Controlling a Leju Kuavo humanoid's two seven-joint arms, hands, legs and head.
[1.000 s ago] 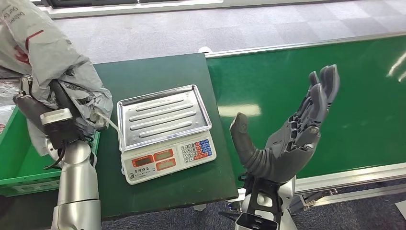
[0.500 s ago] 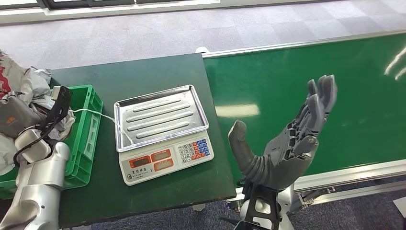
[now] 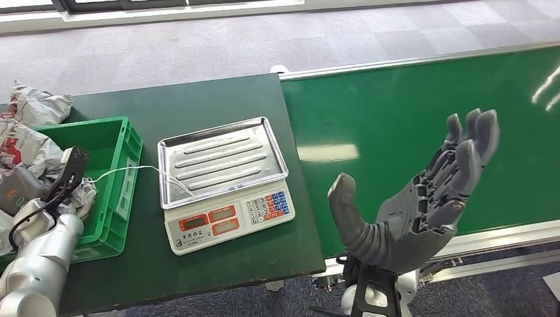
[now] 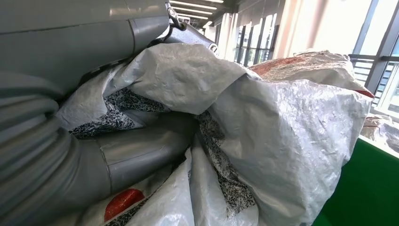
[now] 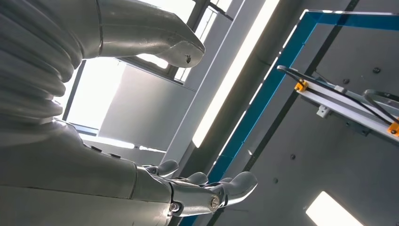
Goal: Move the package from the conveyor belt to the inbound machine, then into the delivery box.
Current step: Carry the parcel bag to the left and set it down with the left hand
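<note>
Left hand letting go of the grey package in the green crate at the left edge of the surface. Right hand raised above the conveyor belt, fingers apart, holding nothing. Scale stands beside the crate.

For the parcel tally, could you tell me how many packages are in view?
2: one package lies beyond the crate; the left hand is letting go of the other in the crate. More may be hidden past the picture's edge.
</note>
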